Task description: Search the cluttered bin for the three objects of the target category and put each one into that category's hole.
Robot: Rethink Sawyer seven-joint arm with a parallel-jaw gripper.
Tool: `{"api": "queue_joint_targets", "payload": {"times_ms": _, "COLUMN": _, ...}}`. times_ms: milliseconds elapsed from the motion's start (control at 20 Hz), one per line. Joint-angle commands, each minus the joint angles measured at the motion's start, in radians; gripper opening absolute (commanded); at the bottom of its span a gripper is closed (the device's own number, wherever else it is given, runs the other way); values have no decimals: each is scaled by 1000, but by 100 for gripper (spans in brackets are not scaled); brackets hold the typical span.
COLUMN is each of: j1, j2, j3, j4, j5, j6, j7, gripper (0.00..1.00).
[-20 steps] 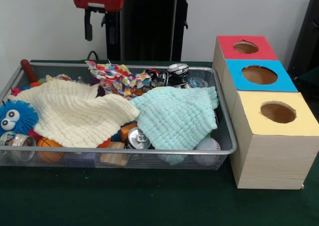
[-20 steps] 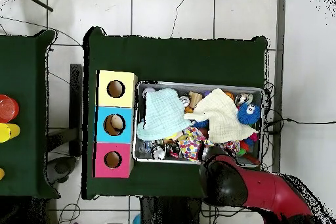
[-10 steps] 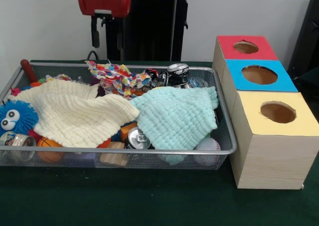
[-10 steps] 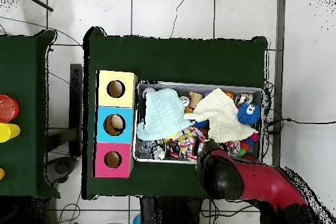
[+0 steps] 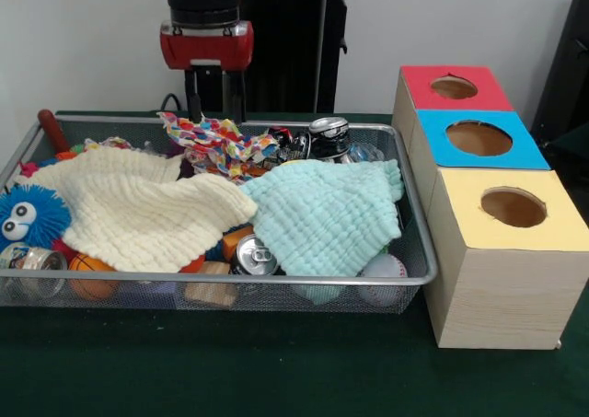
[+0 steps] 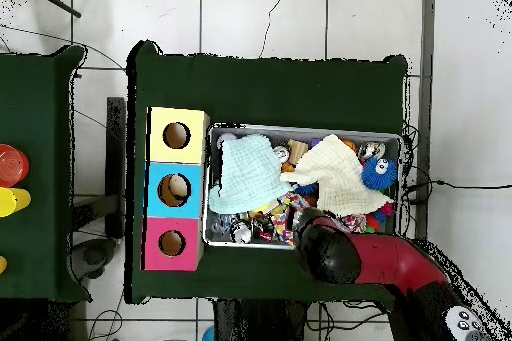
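Mesh bin (image 5: 419,251) takes up the left and middle of the table in the front view, heaped with clutter. At its far left corner a dark red handle (image 5: 51,130) leans on the rim, and below it a blue fuzzy toy (image 5: 28,216) with googly eyes sits against the left wall. A clear jar (image 5: 32,259) and a small orange ball (image 5: 90,268) lie at the near left edge. A cream cloth (image 5: 138,210) covers the left half of the bin. At the far middle lies a colourful patterned cloth (image 5: 216,144), and the gripper (image 5: 213,98) hangs just above it, with its two dark fingers (image 5: 195,99) standing a little apart and holding nothing. A second ago the red wrist was higher and further left; it has come down and moved right, so that the black arm segment above it now shows. In the overhead view the arm's dark gripper head reaches over the bin's edge. Nothing in the bin has shifted.

Near the middle, a silver can (image 5: 254,256) pokes out under a mint cloth (image 5: 327,214); a dented can (image 5: 329,138) lies at the far side, and a white ball (image 5: 382,268) sits in the near right corner. Right of the bin stands a wooden box (image 5: 492,297) with three holes: red top (image 5: 454,87) farthest, blue top (image 5: 479,138) in the middle, yellow top (image 5: 513,207) nearest.
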Motion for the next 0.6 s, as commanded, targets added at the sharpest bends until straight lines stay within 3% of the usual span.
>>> {"api": "queue_joint_targets", "payload": {"times_ms": 50, "j1": 22, "j2": 114, "j3": -30, "j4": -108, "j5": -105, "j6": -92, "j7": 32, "gripper": 100}}
{"api": "queue_joint_targets", "payload": {"times_ms": 600, "j1": 41, "j2": 193, "j3": -57, "j4": -178, "j5": -138, "j6": -73, "j7": 39, "gripper": 100}}
